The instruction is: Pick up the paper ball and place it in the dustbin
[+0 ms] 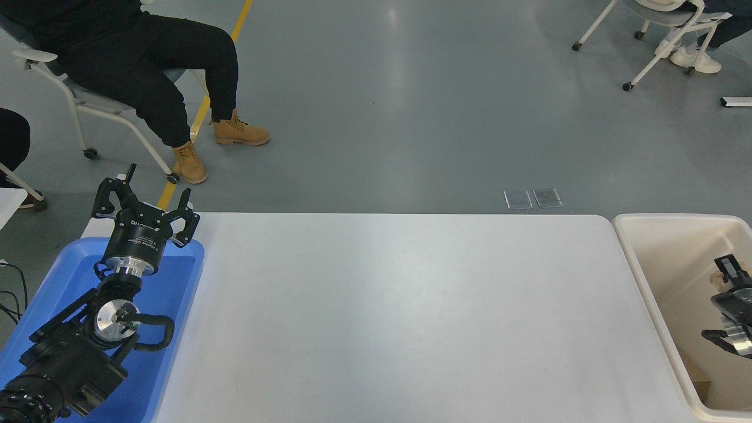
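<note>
The cream-white dustbin point(631, 247) stands off the table's right end. My right gripper point(714, 298) comes in from the right edge and hangs inside the bin's opening. Its two fingers are spread wide, with bare bin wall showing between them. A small tan scrap, likely part of the paper ball point(717, 274), shows against the bin wall just beside the upper finger point(728, 265); the rest of it is hidden. I cannot tell whether it touches the finger. My left gripper point(147, 205) is parked open over the blue tray at the lower left.
The blue tray point(182, 282) lies under my left arm. The white table point(399, 311) spans the middle. A brown patch point(698, 382) lies at the bin's bottom. A seated person's legs and boots point(194, 158) are beyond the table's far left corner.
</note>
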Robot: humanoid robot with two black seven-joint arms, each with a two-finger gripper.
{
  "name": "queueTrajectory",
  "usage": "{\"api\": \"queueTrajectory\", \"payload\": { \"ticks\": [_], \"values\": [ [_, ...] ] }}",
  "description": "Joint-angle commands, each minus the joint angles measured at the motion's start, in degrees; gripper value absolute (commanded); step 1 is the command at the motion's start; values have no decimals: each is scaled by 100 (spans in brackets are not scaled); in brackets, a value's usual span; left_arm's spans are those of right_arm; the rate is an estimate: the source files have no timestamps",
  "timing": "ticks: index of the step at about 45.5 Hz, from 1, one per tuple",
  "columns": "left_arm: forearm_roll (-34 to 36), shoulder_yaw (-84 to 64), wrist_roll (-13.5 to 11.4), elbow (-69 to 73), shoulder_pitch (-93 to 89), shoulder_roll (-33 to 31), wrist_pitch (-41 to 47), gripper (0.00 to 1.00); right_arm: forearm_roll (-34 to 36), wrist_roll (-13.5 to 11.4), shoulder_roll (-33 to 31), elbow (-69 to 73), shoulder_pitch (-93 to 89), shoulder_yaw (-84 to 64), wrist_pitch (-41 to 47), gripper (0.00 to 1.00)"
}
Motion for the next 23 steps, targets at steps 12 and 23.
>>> {"api": "queueTrajectory", "payload": {
  "ticks": [12,23],
  "values": [
    [0,-3,0,0,0,0,-9,99,-104,1,-51,602,1119,-104,75,100],
    [0,-3,0,0,0,0,-18,99,-350,1,-262,2210,2824,-991,197,100]
  ]
}}
